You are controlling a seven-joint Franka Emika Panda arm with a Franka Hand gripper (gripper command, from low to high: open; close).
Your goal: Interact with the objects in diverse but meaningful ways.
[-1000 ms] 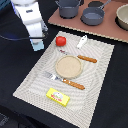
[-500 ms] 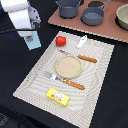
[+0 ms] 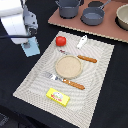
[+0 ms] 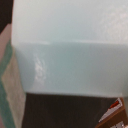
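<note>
We see the gripper pinching the pale blue box off the placemat's edge. The box fills the wrist view. Jaw spread hidden.

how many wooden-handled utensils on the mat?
2. A knife lies beside the plate on its far side, and a fork lies beside it on the near side. None looks hidden.
</note>
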